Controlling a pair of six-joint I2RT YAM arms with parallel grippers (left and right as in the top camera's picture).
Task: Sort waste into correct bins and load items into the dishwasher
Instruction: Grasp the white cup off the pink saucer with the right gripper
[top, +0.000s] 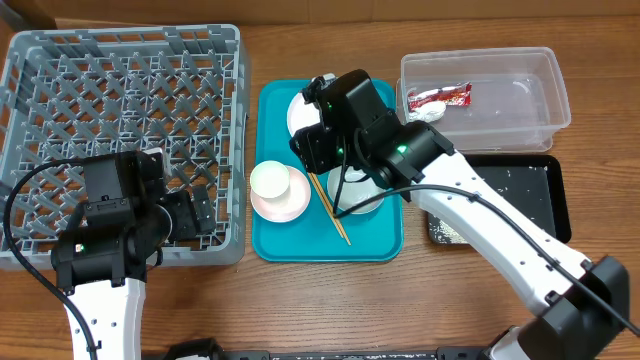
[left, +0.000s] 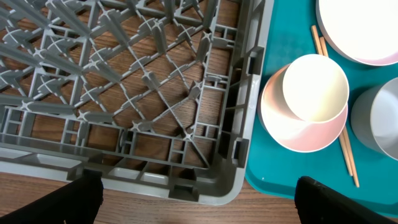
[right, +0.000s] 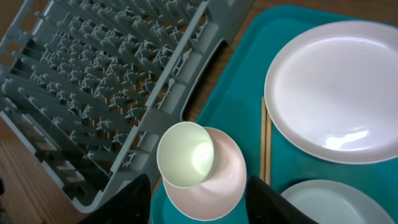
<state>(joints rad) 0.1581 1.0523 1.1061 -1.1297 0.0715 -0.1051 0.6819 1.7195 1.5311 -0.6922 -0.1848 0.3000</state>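
The grey dishwasher rack (top: 120, 130) (left: 124, 93) (right: 106, 81) stands at the left. Beside it on a teal tray (top: 380, 235) a small white cup (top: 270, 180) (left: 314, 87) (right: 185, 154) leans on the pink saucer (top: 290, 208) (left: 298, 134) (right: 224, 180). The chopsticks (top: 330, 210) (right: 266, 143), white plate (right: 329, 93) and bowl (top: 365, 195) (right: 323, 205) also lie there. My right gripper (top: 308, 150) (right: 202, 205) hovers open above the cup and saucer, holding nothing. My left gripper (top: 195, 215) (left: 199, 208) stands wide open over the rack's front right corner.
A clear tub (top: 545, 100) at the back right holds the red-and-white wrapper (top: 438, 97) and a white tissue wad (top: 425, 114). In front of it lies the black tray (top: 525, 190) with rice grains (top: 445, 232). My right arm hides part of the plate and bowl from above.
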